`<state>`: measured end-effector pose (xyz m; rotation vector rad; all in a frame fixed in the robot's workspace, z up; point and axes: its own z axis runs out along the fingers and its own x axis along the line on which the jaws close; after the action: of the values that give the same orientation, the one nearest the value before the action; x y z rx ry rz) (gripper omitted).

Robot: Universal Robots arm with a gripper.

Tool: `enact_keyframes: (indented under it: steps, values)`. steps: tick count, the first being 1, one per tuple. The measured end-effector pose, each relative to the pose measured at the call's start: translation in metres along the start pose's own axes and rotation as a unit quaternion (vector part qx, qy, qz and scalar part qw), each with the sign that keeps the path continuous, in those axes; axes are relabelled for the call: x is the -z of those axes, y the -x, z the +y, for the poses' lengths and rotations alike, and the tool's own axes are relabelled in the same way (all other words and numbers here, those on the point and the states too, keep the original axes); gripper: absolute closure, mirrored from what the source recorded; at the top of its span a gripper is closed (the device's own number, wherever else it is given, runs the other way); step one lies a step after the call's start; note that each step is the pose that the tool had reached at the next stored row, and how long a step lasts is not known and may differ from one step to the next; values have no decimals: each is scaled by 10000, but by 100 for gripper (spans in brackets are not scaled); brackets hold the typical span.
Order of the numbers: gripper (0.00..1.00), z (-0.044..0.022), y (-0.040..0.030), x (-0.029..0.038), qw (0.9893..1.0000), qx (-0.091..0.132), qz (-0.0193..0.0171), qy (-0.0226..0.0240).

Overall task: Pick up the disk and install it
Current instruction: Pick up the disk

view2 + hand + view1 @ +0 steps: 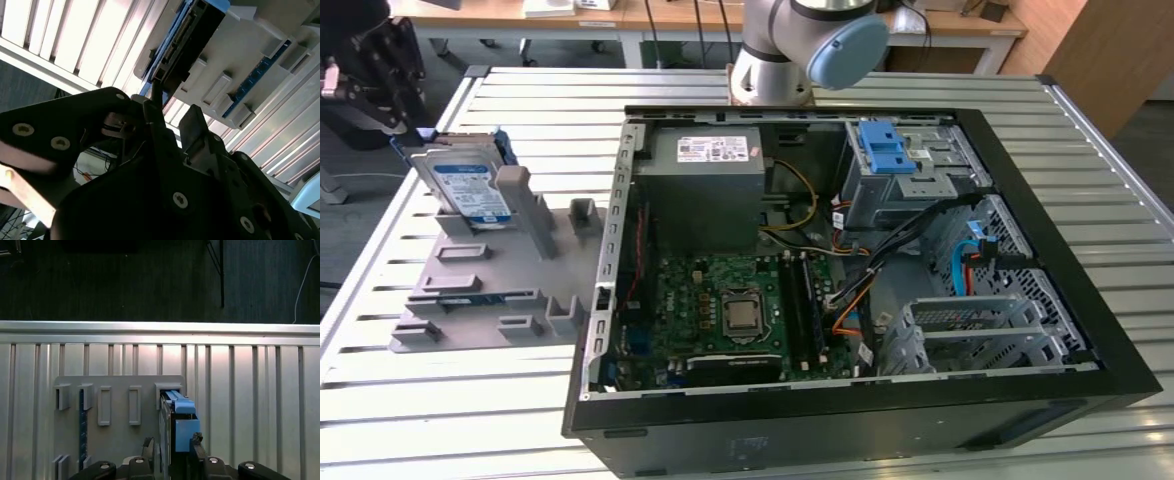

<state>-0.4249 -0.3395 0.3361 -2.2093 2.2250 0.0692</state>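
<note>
The black two-fingered tool [172, 446] has its fingers spread moderately wide and holds nothing. Just ahead of its fingertips, in line with the gap between them, the flat silver metal disk in a blue plastic frame [178, 422] stands on edge in a grey slotted plastic holder [117, 440] on the slatted metal desk [250, 390].

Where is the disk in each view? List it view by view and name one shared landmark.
Exterior view: the disk stands upright at the exterior view's left of the computer case.
Second wrist view: disk edge-on, connector end showing.
First wrist view: disk edge-on, blue frame showing.
Shared landmark: the slotted grey holder it stands in.
</note>
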Motion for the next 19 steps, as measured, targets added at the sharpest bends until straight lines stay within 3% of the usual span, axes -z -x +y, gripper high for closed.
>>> enact_keyframes:
  steps: [2, 5, 6, 10, 15, 16, 19]
  values:
    - [53, 12, 23, -6, 10000, -32, -1, -3]
    - [47, 14, 49, -52, 9999, -133, -4, -6]
    - [41, 15, 57, -70, 9999, -158, -5, -7]
    - [41, 69, 70, -130, 9998, -207, -6, -8]
    - [43, 74, 85, -217, 9997, -228, -6, -9]
    - [49, 73, 86, -225, 9997, -235, -6, -9]
    - [49, 74, 87, -227, 9997, -240, -7, -7]
